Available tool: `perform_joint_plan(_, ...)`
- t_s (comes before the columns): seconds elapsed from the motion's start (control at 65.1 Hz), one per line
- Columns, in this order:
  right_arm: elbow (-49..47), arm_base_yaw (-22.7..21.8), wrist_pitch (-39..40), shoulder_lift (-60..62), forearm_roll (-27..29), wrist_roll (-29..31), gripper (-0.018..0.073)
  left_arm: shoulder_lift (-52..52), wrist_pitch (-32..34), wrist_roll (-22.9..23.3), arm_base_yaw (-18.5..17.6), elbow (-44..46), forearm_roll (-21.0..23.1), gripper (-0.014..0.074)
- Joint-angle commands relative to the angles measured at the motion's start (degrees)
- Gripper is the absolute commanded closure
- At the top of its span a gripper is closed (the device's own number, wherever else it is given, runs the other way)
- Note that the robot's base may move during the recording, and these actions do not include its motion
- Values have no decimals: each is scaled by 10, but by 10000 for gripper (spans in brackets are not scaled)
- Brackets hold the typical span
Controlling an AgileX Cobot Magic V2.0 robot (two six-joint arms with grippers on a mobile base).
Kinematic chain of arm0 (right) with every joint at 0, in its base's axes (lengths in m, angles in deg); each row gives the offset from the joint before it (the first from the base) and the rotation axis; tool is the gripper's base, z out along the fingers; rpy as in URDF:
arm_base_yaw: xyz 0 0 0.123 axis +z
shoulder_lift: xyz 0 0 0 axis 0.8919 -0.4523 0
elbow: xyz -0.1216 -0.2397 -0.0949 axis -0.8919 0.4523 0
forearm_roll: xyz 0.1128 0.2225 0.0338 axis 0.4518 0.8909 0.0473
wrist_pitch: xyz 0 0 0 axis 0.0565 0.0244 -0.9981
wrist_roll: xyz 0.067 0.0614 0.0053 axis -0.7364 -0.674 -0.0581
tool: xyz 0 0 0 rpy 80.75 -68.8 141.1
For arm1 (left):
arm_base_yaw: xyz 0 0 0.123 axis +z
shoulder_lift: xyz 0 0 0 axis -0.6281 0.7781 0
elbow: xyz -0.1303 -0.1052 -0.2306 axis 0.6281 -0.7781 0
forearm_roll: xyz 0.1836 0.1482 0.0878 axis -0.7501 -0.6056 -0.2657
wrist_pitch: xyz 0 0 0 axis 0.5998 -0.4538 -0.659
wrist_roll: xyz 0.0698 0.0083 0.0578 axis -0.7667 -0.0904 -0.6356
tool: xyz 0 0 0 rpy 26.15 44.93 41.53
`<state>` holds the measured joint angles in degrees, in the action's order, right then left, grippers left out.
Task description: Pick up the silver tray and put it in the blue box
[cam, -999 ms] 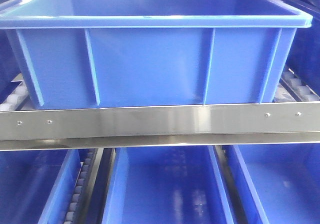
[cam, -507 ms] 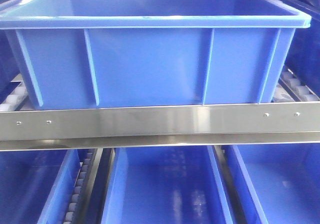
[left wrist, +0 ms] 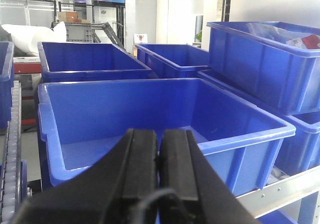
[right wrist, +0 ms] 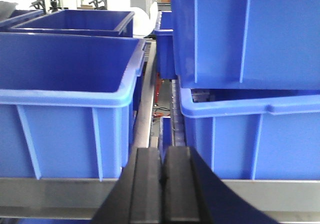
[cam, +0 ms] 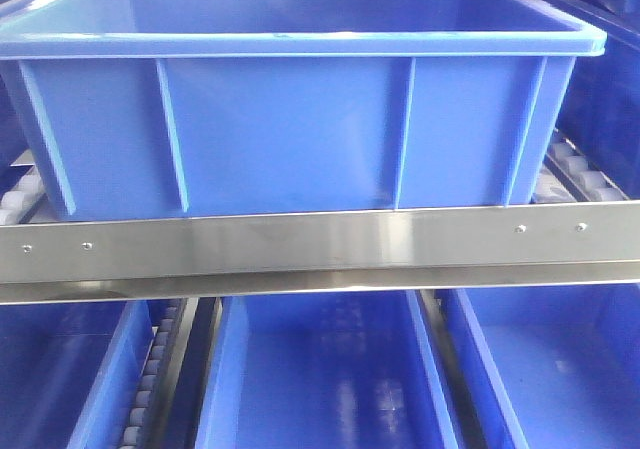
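Left wrist view shows the blue box (left wrist: 165,129) at 12 o'clock beyond the left gripper (left wrist: 160,156), pressed closed and empty like the right gripper (right wrist: 162,176); the silver tray appears in no view.

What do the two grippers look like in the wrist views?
The left gripper has two matte black, flat-faced rectangular fingers on a widening black base, with a thin dark cable looping at the bottom. The right gripper looks the same; no cable or markings visible.
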<state>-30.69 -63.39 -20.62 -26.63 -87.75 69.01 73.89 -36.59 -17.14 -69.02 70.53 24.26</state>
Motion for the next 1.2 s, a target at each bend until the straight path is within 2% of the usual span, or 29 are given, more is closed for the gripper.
perform_joint_plan(0.0, 1, -4, 72, 12, 0, 12, 505, 5, 48, 3, -3, 15, -1, 610)
perform_joint_plan(0.061, 19, -4, 104, 12, 0, 8, 505, 5, 46, 3, -3, 15, -1, 610)
perform_joint_plan(0.938, 17, -4, 103, 12, -6, 8, 505, 5, 42, 3, -3, 15, -2, 610)
perform_joint_plan(1.045, 17, -4, 103, 12, -6, 8, 505, -7, -33, 2, 23, 9, -2, 610)
perform_joint_plan(1.107, 17, -4, 103, 12, -6, 8, 505, -21, -66, 1, 49, -3, 15, 610)
perform_joint_plan(1.137, 17, -4, 103, 12, -6, 8, 505, -31, -69, -13, 65, -11, 28, 610)
perform_joint_plan(1.183, 17, -4, 103, 12, -6, 8, 505, -50, -66, -69, 90, -26, 69, 610)
